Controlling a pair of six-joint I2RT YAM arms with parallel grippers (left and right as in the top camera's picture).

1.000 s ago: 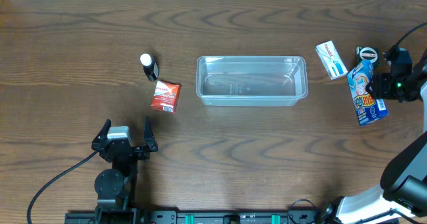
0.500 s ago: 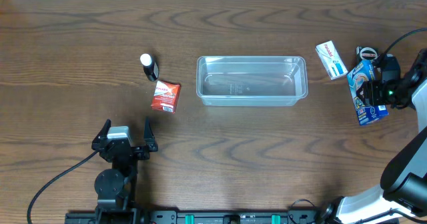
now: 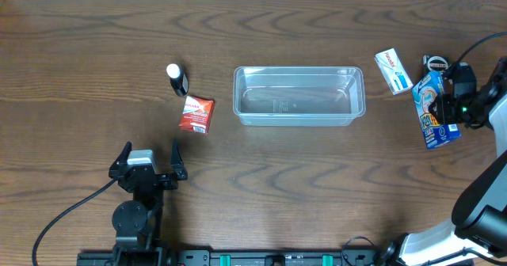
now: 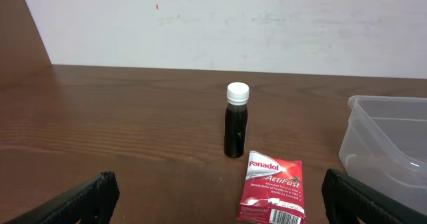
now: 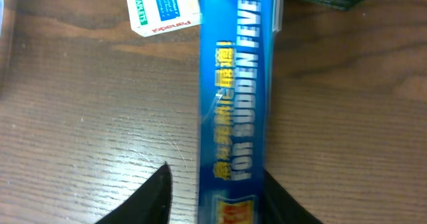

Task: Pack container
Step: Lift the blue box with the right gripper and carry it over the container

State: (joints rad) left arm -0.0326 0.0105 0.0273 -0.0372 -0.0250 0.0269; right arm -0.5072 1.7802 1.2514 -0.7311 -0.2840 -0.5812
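Right wrist view: your right jaws straddle the blue box [image 5: 233,104] along its length, clamped or not you cannot tell; the container [image 3: 299,100] lies well left. Left jaws gape.

In the left wrist view the container [image 4: 390,141] runs off the right edge. The right wrist view shows the blue box [image 5: 237,84] blurred and cropped top and bottom. Whether the right gripper [image 5: 217,196] presses it cannot be told. The white packet [image 5: 163,7] is cropped above. Overhead, a small round thing [image 3: 434,62] is too small to identify.
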